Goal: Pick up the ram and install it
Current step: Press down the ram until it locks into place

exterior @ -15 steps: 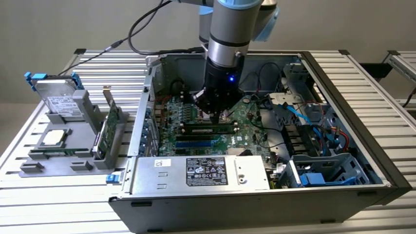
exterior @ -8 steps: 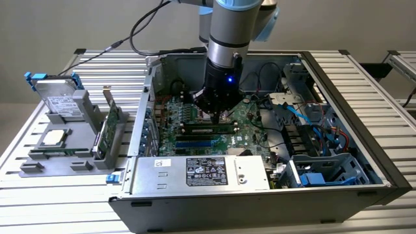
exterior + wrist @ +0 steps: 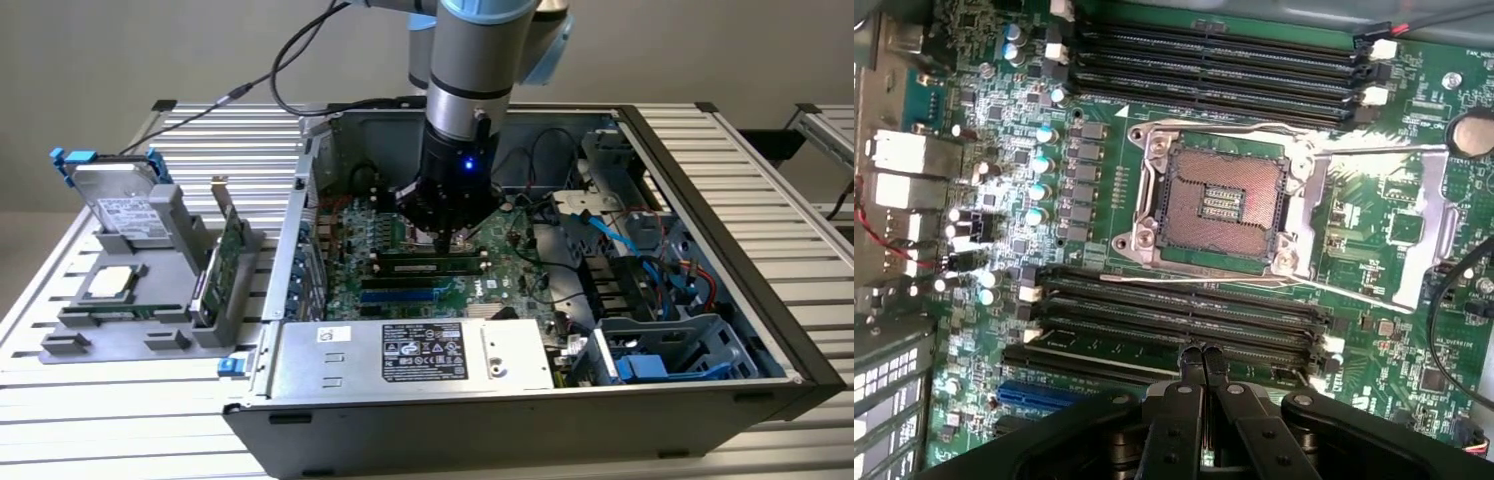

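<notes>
My gripper hangs inside the open computer case, low over the green motherboard. Its fingers are shut with nothing between them. In the wrist view the shut gripper sits right above the bank of black memory slots beside the open processor socket. In the exterior view the ram, a thin green stick, lies along one of those slots just in front of the gripper. I cannot tell whether the fingertips touch it.
The silver power supply fills the case's near side, and blue cables and a drive cage crowd the exterior view's right. Outside the case on the left, a grey fixture holds a hard drive, an upright expansion card and a square chip.
</notes>
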{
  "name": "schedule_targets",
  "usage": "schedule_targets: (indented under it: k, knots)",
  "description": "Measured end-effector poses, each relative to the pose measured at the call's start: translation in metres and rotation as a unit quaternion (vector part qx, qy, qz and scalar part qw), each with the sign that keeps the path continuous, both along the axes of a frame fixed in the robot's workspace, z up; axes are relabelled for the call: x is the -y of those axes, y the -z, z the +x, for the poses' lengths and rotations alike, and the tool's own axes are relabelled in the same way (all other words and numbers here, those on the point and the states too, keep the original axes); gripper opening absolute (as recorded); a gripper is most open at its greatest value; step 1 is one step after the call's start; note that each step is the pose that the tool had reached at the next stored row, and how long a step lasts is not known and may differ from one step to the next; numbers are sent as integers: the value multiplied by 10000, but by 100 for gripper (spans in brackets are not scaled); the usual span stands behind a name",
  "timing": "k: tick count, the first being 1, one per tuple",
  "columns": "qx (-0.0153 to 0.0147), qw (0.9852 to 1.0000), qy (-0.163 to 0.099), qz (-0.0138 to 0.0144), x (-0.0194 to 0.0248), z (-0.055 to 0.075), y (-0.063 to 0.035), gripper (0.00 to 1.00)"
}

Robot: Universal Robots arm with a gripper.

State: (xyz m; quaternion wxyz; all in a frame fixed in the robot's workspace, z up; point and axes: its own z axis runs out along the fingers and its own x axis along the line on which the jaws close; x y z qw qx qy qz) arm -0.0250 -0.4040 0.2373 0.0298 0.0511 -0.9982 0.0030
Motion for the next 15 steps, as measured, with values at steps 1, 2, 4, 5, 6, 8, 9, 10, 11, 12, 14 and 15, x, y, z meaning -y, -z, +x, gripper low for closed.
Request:
schedule_targets:
  k: [1,2,4,5,6,8,9,10,11,12,14,15]
  knots:
    - [0,10000,66,0,0,0,0,10]
    - [0,9999,134,0,0,-1,0,10]
    - [1,9997,260,1,0,0,0,10]
    - [1,9995,323,1,0,0,1,10]
    - [1,9992,388,1,0,0,0,10]
    - [8,9988,496,1,0,0,-6,10]
    - [12,9987,503,2,-1,1,-10,10]
    - [12,9987,503,2,-1,1,-10,10]
    - [12,9987,503,2,-1,0,-10,10]
    - [12,9987,504,1,-1,0,-11,10]
    - [12,9987,504,1,-1,0,-11,10]
    - [12,9987,504,1,-1,0,-11,10]
